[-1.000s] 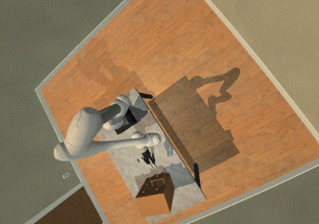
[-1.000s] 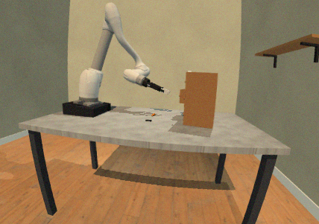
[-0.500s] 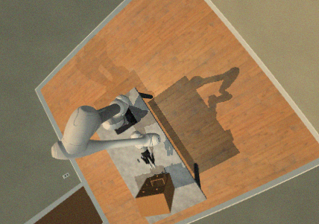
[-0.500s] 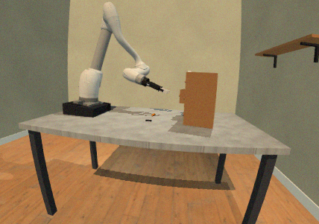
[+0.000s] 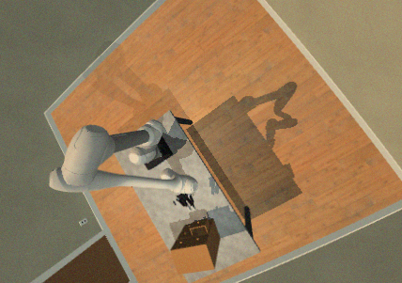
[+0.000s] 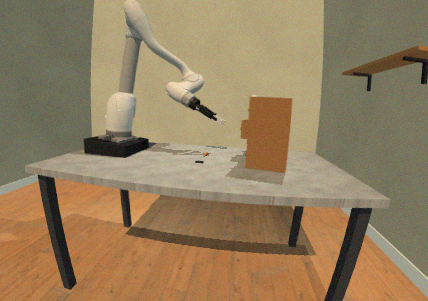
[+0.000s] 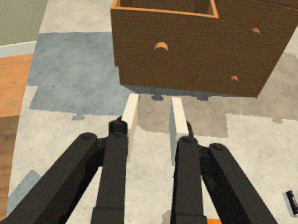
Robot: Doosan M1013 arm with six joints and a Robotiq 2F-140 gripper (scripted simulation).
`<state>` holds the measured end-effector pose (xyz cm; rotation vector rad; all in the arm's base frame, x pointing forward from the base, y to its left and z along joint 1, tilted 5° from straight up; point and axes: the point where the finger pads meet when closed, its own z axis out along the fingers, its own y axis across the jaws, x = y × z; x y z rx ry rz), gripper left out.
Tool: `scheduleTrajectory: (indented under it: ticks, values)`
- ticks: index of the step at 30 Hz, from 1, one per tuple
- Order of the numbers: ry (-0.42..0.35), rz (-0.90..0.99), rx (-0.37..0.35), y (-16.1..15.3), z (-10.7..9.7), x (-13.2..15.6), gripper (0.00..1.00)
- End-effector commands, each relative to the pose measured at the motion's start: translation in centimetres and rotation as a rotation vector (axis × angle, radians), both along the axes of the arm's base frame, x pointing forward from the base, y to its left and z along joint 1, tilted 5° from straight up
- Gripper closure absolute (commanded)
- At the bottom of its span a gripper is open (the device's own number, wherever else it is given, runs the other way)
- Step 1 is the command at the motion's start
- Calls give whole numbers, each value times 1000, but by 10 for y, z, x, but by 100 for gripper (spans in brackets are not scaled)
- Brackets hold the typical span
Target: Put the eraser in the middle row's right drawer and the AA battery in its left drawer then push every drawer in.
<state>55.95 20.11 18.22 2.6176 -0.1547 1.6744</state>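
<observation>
The small brown chest (image 6: 270, 139) (image 5: 199, 250) stands on the grey table (image 6: 320, 184) (image 5: 152, 201). One drawer (image 7: 162, 11) (image 6: 245, 129) on the left side, about mid height, is pulled out and shows nothing inside in the part I can see. My gripper (image 7: 154, 109) (image 6: 221, 121) hangs in the air a short way in front of that drawer. Its fingers stand a little apart with nothing between them. A small orange thing (image 6: 205, 154) (image 7: 213, 223) and a small dark thing (image 6: 198, 163) (image 7: 293, 203) lie on the table below and behind the gripper. I cannot tell which is the eraser or the battery.
The arm's black base (image 6: 116, 146) sits at the table's far left end. A wall shelf (image 6: 390, 61) hangs at the upper right, away from the table. The chest's other drawers (image 7: 256, 30) look pushed in.
</observation>
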Motion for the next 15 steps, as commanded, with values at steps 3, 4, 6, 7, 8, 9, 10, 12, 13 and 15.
scheduleTrajectory:
  ticks: [3, 4, 6, 7, 8, 9, 10, 12, 13, 15]
  values:
    - [77, -9, 5, -1, 6, -4, 80]
    - [92, -9, 6, -1, 7, -5, 80]
    - [123, -8, 10, -1, 10, -8, 80]
    - [139, -8, 11, -1, 11, -10, 80]
    - [154, -8, 13, -1, 12, -11, 80]
    - [169, -7, 15, -1, 13, -12, 80]
    - [184, -6, 16, 0, 14, -14, 80]
    - [213, -6, 19, 0, 16, -16, 80]
    - [228, -5, 21, 0, 18, -18, 80]
    - [257, -5, 24, 0, 20, -20, 80]
